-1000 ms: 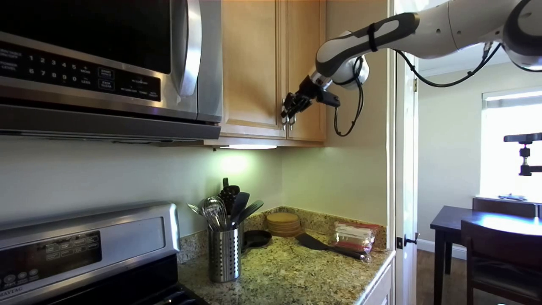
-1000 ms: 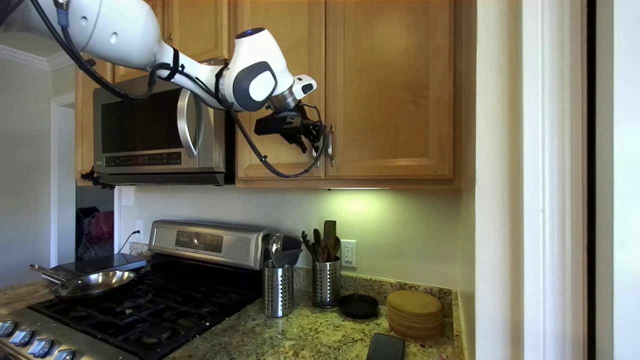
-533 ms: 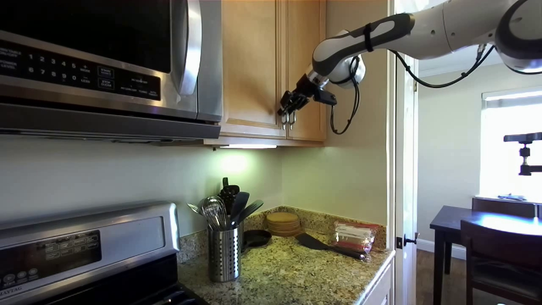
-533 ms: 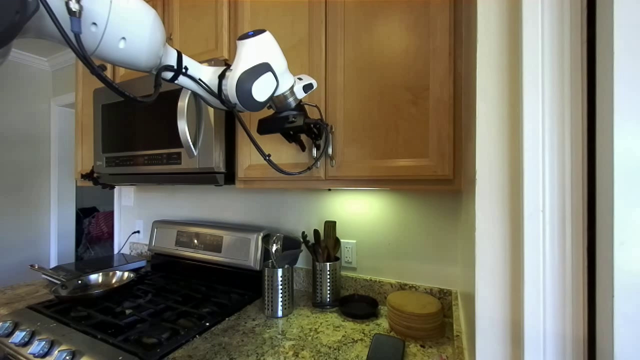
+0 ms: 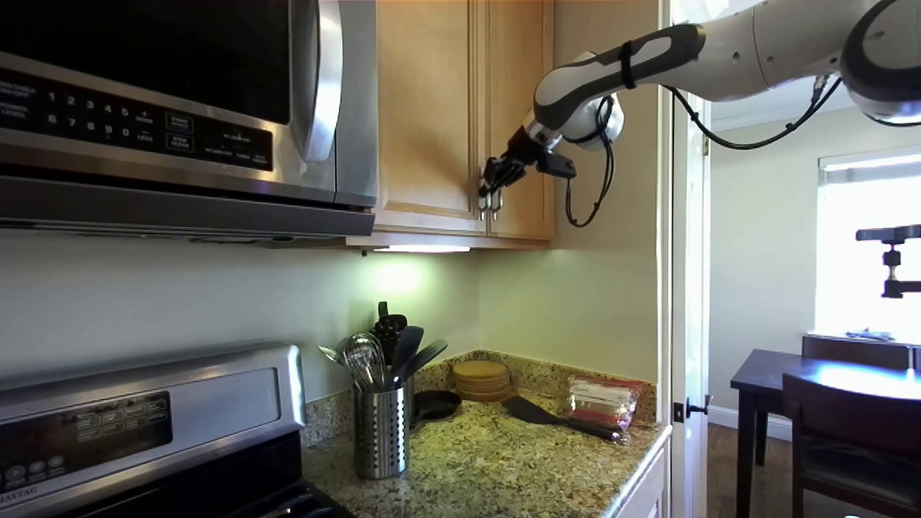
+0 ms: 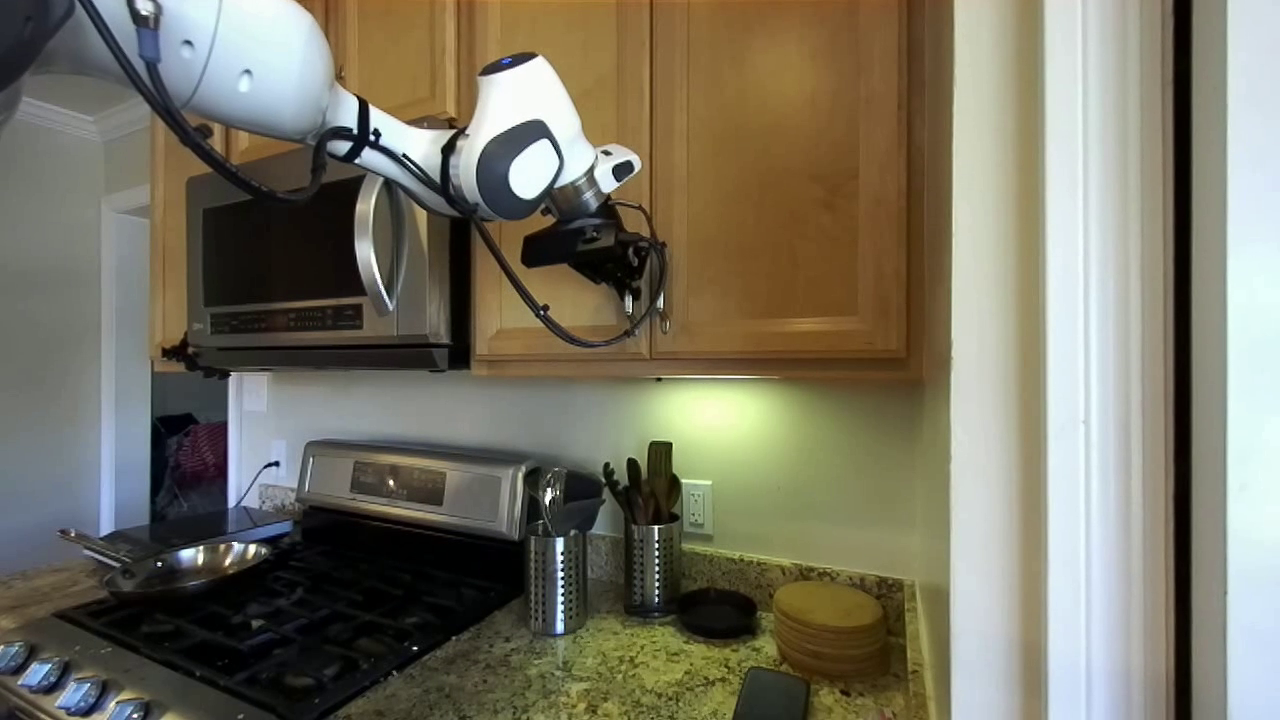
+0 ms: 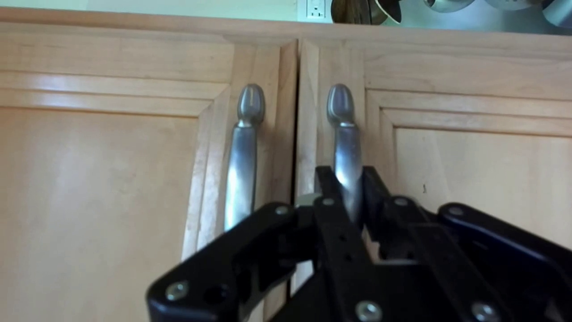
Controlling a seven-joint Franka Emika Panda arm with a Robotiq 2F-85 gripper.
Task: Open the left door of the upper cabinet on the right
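The upper cabinet [image 6: 780, 366] is light maple with two tall panelled doors, both shut. Its left door [image 5: 432, 108] also shows in an exterior view [image 6: 615, 110], partly behind the arm. The wrist view is upside down, so the left door [image 7: 482, 179] is on the right there. Its silver handle [image 7: 346, 143] stands between my fingertips. My gripper [image 7: 345, 179] is shut on this handle, one black finger on each side; the handle's far end is hidden by the fingers. The gripper also shows at the handles in both exterior views [image 5: 492, 185] [image 6: 638, 270].
The twin door [image 6: 785, 180] with its handle [image 7: 241, 165] is close beside my finger linkage on the left of the wrist view. The stainless-steel microwave [image 6: 290, 250] hangs beside the cabinet. Utensil holders [image 6: 556, 580] and a stack of round boards [image 6: 830, 630] stand on the counter below.
My gripper's fingers have closed around the left door's handle. The gripper shifted slightly right in both exterior views over the last half second. The doors have not visibly moved.
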